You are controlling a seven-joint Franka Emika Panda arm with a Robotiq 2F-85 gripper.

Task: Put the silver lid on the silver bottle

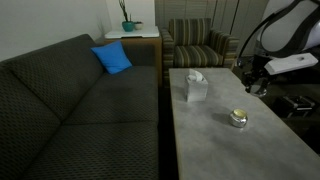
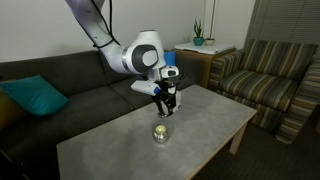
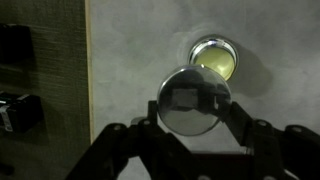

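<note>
Carrying the silver lid (image 3: 192,100) across to the silver bottle (image 3: 213,57) is judged to be the step in hand, with the task about midway. The hand (image 2: 166,102) is clamped on the lid, and the wrist view shows its fingers (image 3: 240,115) pressing opposite sides of the rim. The bottle stands upright on the bench (image 3: 130,50), its mouth uncovered and pale yellowish inside.

Recommendation: in the wrist view the lid covers only one edge of the mouth. Centre it over the mouth first, keep it level, then descend straight. Release only once the lid rests on the rim. An offset or tilted descent would likely catch the rim and might tip the squat bottle.

View comparison: the wrist view gives the sideways offset between lid and mouth but no height. In both exterior views the hand hangs above the bottle (image 2: 160,131) with a gap between them, and the lid shows at the fingertips. An exterior view also shows a white tissue box (image 1: 195,87) standing apart from the bottle, and the couch (image 1: 70,100) beside the bench.
</note>
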